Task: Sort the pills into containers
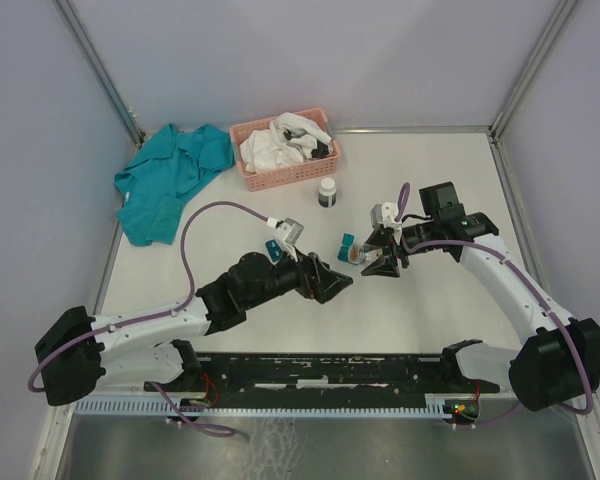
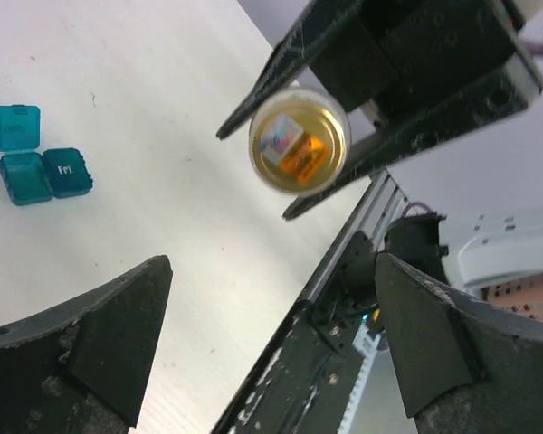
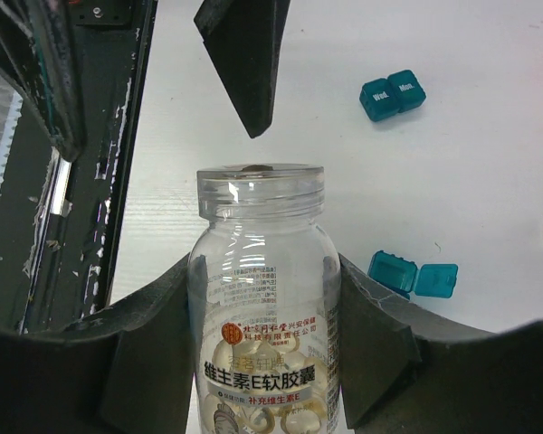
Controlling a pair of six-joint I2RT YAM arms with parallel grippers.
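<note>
My right gripper (image 1: 377,258) is shut on a clear, capped pill bottle (image 3: 262,298) with pale capsules inside, held sideways above the table with its mouth toward my left gripper. In the left wrist view the bottle's mouth (image 2: 300,142) faces the camera between the right fingers. My left gripper (image 1: 338,283) is open and empty, its jaws spread wide just short of the bottle's mouth. One teal container (image 1: 348,244) with an open lid lies beside the bottle, also showing in the right wrist view (image 3: 413,274) and the left wrist view (image 2: 41,163). A second, closed teal container (image 3: 392,95) lies by my left arm (image 1: 272,248).
A white bottle with a dark label (image 1: 327,192) stands behind the grippers. A pink lattice basket (image 1: 285,150) of white cloth sits at the back. A teal garment (image 1: 170,180) lies at the back left. The black rail (image 1: 330,375) runs along the near edge.
</note>
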